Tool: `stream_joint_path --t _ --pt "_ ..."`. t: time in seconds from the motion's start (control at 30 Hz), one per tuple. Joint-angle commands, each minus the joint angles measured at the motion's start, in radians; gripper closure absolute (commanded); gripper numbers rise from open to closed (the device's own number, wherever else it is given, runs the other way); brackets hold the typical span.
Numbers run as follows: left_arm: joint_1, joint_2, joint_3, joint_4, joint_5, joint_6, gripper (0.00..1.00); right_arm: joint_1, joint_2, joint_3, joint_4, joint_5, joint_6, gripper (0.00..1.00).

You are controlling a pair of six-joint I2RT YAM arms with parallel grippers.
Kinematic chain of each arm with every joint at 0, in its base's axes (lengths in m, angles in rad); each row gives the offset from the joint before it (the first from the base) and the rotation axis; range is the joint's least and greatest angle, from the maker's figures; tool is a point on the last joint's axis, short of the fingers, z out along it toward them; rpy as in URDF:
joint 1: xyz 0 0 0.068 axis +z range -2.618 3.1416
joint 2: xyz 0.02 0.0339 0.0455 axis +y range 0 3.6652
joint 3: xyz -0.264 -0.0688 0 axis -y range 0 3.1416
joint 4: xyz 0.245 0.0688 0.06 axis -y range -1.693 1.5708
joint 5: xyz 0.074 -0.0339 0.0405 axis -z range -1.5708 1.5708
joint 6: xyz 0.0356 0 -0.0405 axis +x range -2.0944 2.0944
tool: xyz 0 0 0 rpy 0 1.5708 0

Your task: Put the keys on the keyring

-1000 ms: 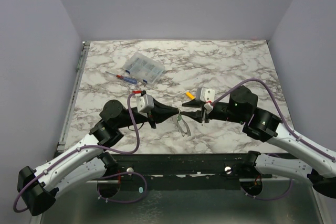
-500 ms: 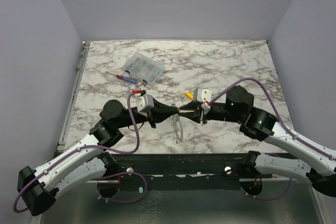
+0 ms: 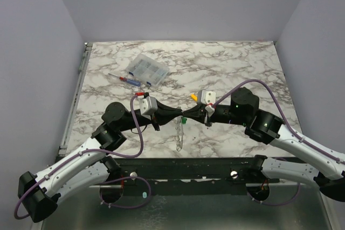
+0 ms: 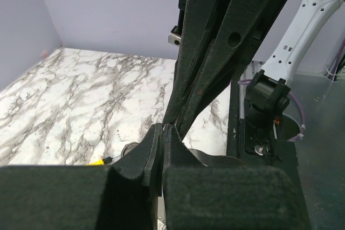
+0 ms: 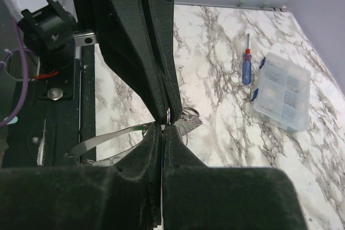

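key [image 3: 184, 119] at the meeting fingers [image 3: 171, 115], keyring [image 3: 178, 134] hanging below

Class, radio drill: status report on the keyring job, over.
Left end effector and right end effector shut, tip to tip. Keyring hangs beneath, green key at the tips. Screwdriver, box well clear.

Worktop [image 3: 237, 63]: white marble pattern with grey veins, seen from above.
Compartment box [image 3: 147, 69]: clear plastic, lying flat toward the far left.
Screwdriver [image 3: 126, 79]: red-and-blue handle, lying flat just beside the box, on its near left side.
Yellow stick [image 3: 193, 97]: short, near the middle, well apart from the box.
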Motion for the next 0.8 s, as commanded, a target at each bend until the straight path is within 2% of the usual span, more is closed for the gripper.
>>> stream_joint_path --t 0.0,0.17,0.23,0.27,0.4,0.53,0.63,0.77 --pt "-0.009 -0.022 0.014 0.059 0.039 0.001 1.00 0.006 0.025 0.022 -0.006 0.040 -0.022 0.99" --pt "-0.010 -0.016 0.021 0.039 0.057 0.019 1.00 0.006 0.046 0.076 -0.106 0.083 -0.051 0.99" --pt "-0.010 -0.013 0.027 0.023 0.063 0.029 0.95 0.006 0.047 0.087 -0.133 0.084 -0.056 0.99" --pt "-0.010 -0.012 0.031 0.012 0.062 0.036 0.91 0.006 0.044 0.090 -0.141 0.086 -0.059 0.99" --pt "-0.010 -0.013 0.053 -0.060 0.056 0.077 0.64 0.006 0.034 0.112 -0.194 0.099 -0.075 0.99" --pt "-0.009 -0.011 0.074 -0.141 0.050 0.146 0.46 0.006 0.038 0.146 -0.266 0.109 -0.098 0.99" --pt "-0.010 0.006 0.095 -0.195 0.046 0.176 0.39 0.006 0.044 0.159 -0.310 0.115 -0.119 0.99" --pt "-0.010 0.016 0.112 -0.238 0.049 0.198 0.37 0.006 0.060 0.175 -0.346 0.144 -0.121 0.99"
